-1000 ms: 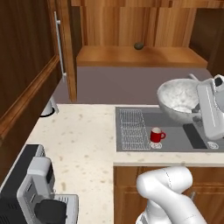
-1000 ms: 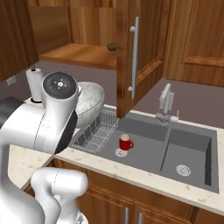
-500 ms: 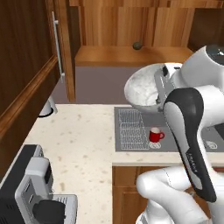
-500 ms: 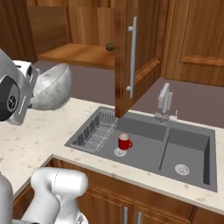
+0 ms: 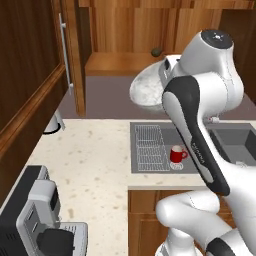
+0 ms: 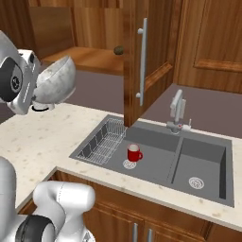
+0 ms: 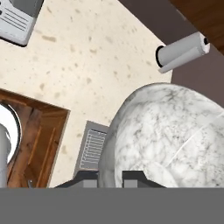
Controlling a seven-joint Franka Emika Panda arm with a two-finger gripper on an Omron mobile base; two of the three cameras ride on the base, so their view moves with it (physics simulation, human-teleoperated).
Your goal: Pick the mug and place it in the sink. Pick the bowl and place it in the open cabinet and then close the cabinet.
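Note:
The speckled grey-white bowl (image 5: 146, 90) (image 6: 55, 80) hangs tilted in the air over the counter, left of the sink, below the front of the open cabinet (image 5: 122, 62) (image 6: 87, 56). My gripper (image 7: 110, 178) is shut on the bowl's (image 7: 170, 131) rim. The small red mug (image 5: 176, 154) (image 6: 134, 152) stands upright in the left basin of the dark sink (image 5: 227, 140) (image 6: 163, 165), beside the white wire rack (image 5: 149, 147) (image 6: 101, 142). The cabinet door (image 5: 75, 55) (image 6: 134, 56) stands open with its metal bar handle (image 5: 64, 52) (image 6: 142, 61).
A small dark round object (image 5: 156, 51) (image 6: 119, 49) lies on the cabinet shelf. A paper towel roll (image 5: 52, 122) (image 7: 181, 52) stands at the back of the counter. A coffee machine (image 5: 35, 220) (image 7: 17, 17) sits at the front left. The faucet (image 6: 177, 111) rises behind the sink.
The arm has swung left and up from over the sink, carrying the bowl out over the counter toward the open cabinet. The mug has stayed put in the sink.

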